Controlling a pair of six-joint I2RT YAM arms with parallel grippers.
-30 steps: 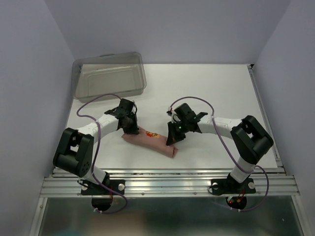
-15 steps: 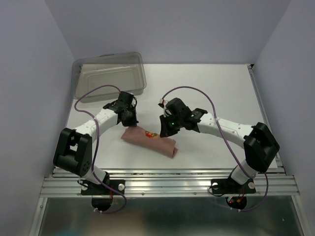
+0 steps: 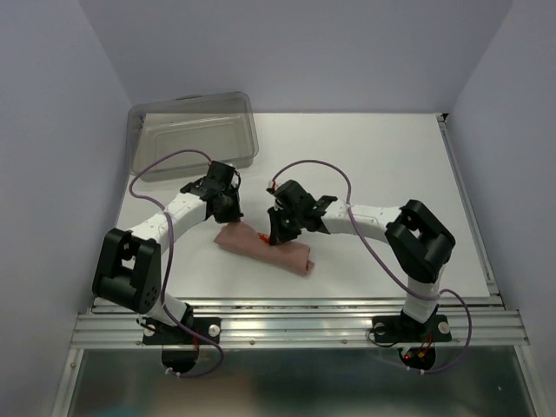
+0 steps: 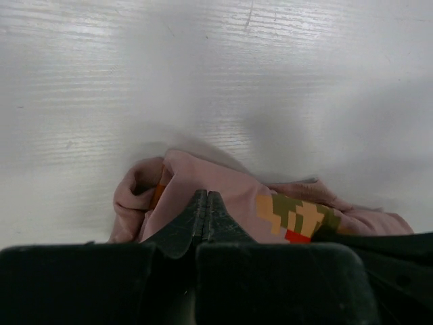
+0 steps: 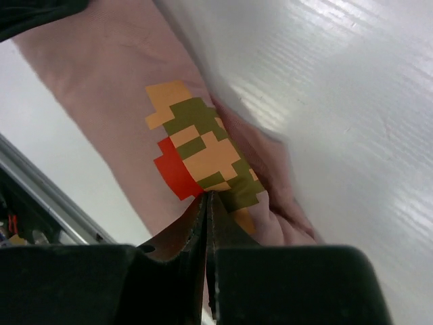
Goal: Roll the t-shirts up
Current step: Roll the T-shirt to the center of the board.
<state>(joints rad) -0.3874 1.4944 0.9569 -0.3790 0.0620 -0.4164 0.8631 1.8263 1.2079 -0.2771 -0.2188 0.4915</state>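
Room: pale grey-lilac walls (image 3: 304, 43) on 3 sides, white counter (image 3: 382, 165) below, metal rail (image 3: 295, 326) along its near edge.
Bin: clear grey bin (image 3: 193, 135) in far-left corner of counter, well apart from the cloth.
T-shirt: dusty-pink t-shirt (image 3: 291, 257) rolled into a short log, flat on counter, centre-left near the front, slanting from far-left to near-right.
Print: blocky orange/olive/red print (image 5: 196, 152) faces up on the roll's far side, about mid-length.
L jaws: clenched, tips pressed together, nothing seen betw. them. My left arm (image 3: 178, 211) brings them to the roll's left end. In the wrist view the tips sit over the pink cloth (image 4: 223, 196), by the open curled end. Touching or just above, can't tell.
R jaws: clenched too, tips meet right at the print's edge on the roll's far side. Whether a fold is nipped, can't tell. My right arm (image 3: 365, 217) reaches in from the right.
Gap: both jaws near each other, along the roll's far edge.
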